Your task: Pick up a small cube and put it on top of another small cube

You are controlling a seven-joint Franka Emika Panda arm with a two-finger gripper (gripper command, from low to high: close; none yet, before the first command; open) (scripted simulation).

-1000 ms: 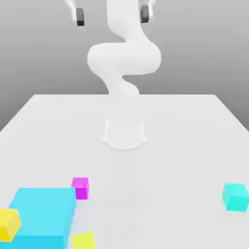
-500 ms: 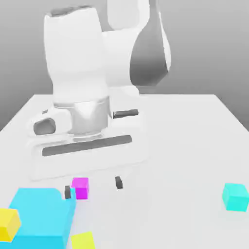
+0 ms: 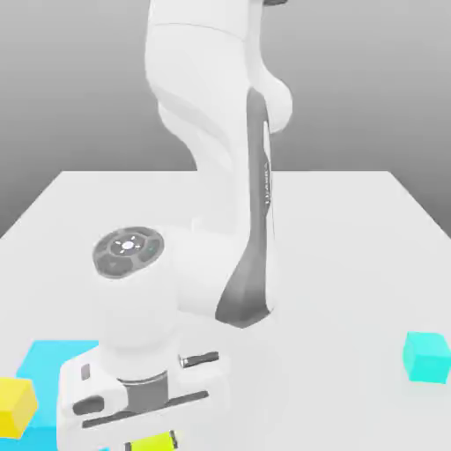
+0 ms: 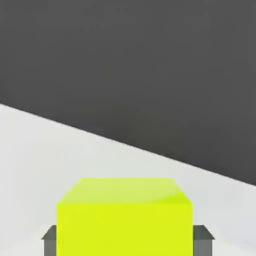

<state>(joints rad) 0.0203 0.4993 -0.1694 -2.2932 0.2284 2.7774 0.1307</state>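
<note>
cube, lime-yellow [image 4: 125, 230], sits pinched in my gripper [image 3: 151, 442]: the fingers close in on two opposite faces, one pad against each, with the cube filling the space between them. taking the middle of the exterior view as the centre of a clock, i find the lime-yellow cube between six and seven o'clock, right at the lower edge of the view. i cannot tell whether its underside touches the table [image 3: 335, 291].

the white arm [image 3: 207, 88] comes down from twelve o'clock, and its hand [image 3: 141, 388] hangs over at about seven o'clock, directly above the cube it grips. the big cyan block [image 3: 44, 365] lies on the table between seven and eight o'clock, partly covered by the hand. the golden-yellow cube [image 3: 11, 407] is out in the same direction, overlapping the block in my view; i can't tell from here whether the two touch. over at four o'clock, well apart from all of these, the turquoise cube [image 3: 428, 358] sits flat on the table.

in the hand view i see the pale tabletop behind the cube i hold, meeting a dark grey area [image 4: 150, 65] along a slanting straight edge.
</note>
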